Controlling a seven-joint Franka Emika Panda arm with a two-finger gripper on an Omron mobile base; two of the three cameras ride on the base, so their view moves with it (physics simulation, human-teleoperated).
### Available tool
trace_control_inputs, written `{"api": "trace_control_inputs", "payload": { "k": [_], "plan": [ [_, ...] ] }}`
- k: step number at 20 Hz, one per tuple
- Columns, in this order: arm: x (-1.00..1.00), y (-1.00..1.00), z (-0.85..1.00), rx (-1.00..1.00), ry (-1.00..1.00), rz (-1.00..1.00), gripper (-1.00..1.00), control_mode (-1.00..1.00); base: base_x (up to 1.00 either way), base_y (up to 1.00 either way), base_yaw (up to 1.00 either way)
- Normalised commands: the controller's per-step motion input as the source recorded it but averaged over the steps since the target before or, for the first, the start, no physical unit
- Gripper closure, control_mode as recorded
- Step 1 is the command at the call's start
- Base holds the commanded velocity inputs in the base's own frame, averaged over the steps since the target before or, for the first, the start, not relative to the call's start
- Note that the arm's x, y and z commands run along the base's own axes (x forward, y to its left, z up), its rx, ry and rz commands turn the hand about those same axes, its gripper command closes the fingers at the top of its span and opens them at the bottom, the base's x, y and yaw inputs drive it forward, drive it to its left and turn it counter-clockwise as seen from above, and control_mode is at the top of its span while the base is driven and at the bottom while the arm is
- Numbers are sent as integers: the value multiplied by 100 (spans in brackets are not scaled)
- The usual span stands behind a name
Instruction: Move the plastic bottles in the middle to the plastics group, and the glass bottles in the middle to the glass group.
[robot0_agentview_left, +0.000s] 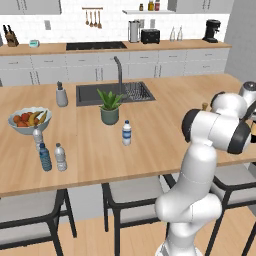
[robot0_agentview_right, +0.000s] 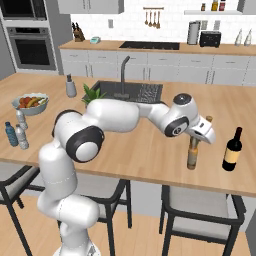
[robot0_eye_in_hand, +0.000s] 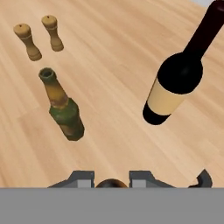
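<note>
My gripper (robot0_eye_in_hand: 111, 181) is shut on the top of the dark brown glass bottle (robot0_agentview_right: 192, 154), which stands upright under my hand (robot0_agentview_right: 196, 139) at or just above the counter. Of the glass group, the olive-green bottle (robot0_eye_in_hand: 63, 109) stands just beyond it and the fat dark bottle with a pale label (robot0_eye_in_hand: 175, 83) (robot0_agentview_right: 232, 150) to its right. A plastic bottle with a blue-and-white label (robot0_agentview_left: 127, 133) stands mid-counter. At the far left are the blue-tinted bottle (robot0_agentview_left: 45, 157) and two clear bottles (robot0_agentview_left: 60, 157) (robot0_agentview_left: 37, 137).
Two wooden shakers (robot0_eye_in_hand: 40, 36) stand behind the glass group. A potted plant (robot0_agentview_left: 110, 106), the sink (robot0_agentview_left: 115, 93), a grey dispenser (robot0_agentview_left: 61, 95) and a fruit bowl (robot0_agentview_left: 29, 120) sit on the counter (robot0_agentview_left: 150, 150). Stools line its near edge.
</note>
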Motion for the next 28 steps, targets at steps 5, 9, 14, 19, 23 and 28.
{"api": "trace_control_inputs", "payload": {
  "k": [5,9,14,19,23,28],
  "plan": [
    [2,0,-8,0,-1,0,100,-100,0,0,0],
    [0,-1,-4,2,-1,0,100,-100,0,0,0],
    [0,0,-4,0,0,0,100,-100,0,0,0],
    [0,0,-18,0,0,0,100,-100,0,0,0],
    [0,0,-12,0,0,0,100,-100,0,0,0],
    [0,0,-8,0,-1,0,100,-100,0,0,0]
  ]
}}
